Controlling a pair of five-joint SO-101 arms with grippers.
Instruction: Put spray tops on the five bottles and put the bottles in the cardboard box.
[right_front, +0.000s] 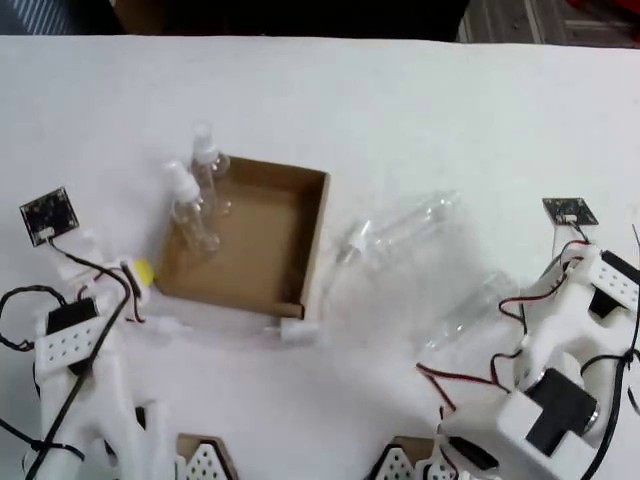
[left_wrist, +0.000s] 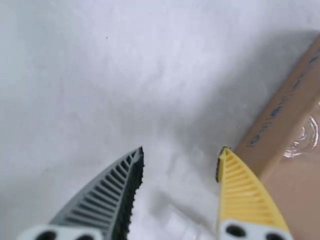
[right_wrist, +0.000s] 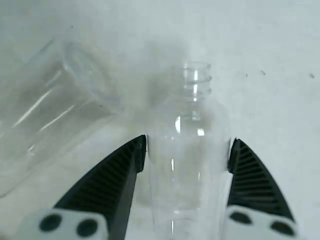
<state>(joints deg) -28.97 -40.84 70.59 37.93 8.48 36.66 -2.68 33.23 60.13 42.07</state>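
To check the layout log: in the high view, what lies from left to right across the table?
Left arm → cardboard box → lying bottle by the box → topless lying bottle → right arm.

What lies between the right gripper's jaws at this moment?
An uncapped clear bottle, lying on the table, as the right wrist view shows.

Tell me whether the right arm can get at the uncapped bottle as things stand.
Likely yes: the uncapped bottle lies between the open fingers of the right gripper, with the second bottle off to one side.
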